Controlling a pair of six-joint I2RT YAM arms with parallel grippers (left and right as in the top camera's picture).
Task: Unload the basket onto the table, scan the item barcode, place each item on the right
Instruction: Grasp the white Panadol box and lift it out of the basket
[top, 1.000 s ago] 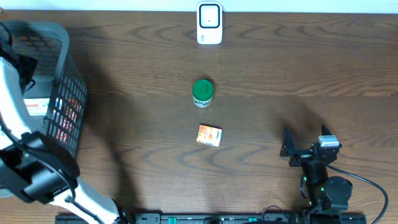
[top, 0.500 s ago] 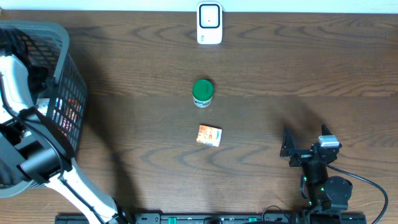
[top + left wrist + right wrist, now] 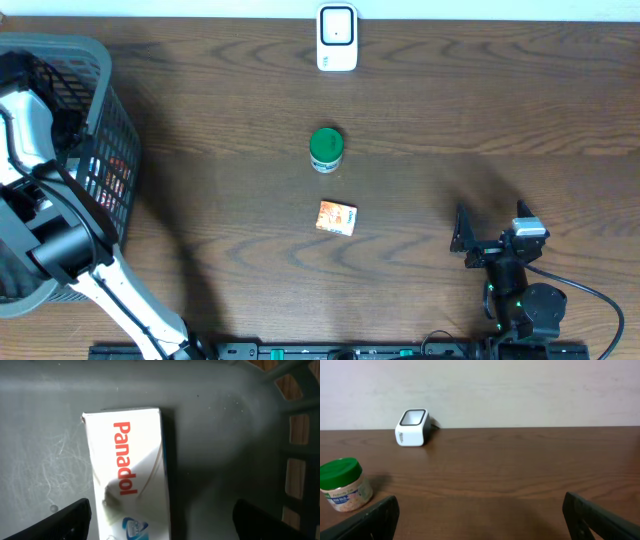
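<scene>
- The left gripper (image 3: 167, 521) hangs inside the grey basket (image 3: 103, 62) with its jaws spread wide and nothing between them. The white Panadol box (image 3: 127, 475), the item to scan, lies flat on the basket floor under it.
- The box sits closer to the left finger than the right. A straight descent could land that finger on top of the carton and crush or skid it instead of straddling it.
- The carton lies flat on a smooth floor. Jaws closing too high would probably slip off its thin edges, and closing too low would scrape the plastic.
- The basket wall and its slotted side are near the right finger, so a sideways correction could catch the mesh or shove the basket across the table (image 3: 500, 120).
- No barcode shows on the upper face. A grip covering the printed side might hide it from the white scanner (image 3: 337, 38), which stands well apart at the far edge.
- The carry passes near a green-lidded jar (image 3: 326, 149) and a small orange box (image 3: 337, 217), which a low sweep could knock over.
- The right gripper (image 3: 485, 517) rests wide and empty, well clear.
</scene>
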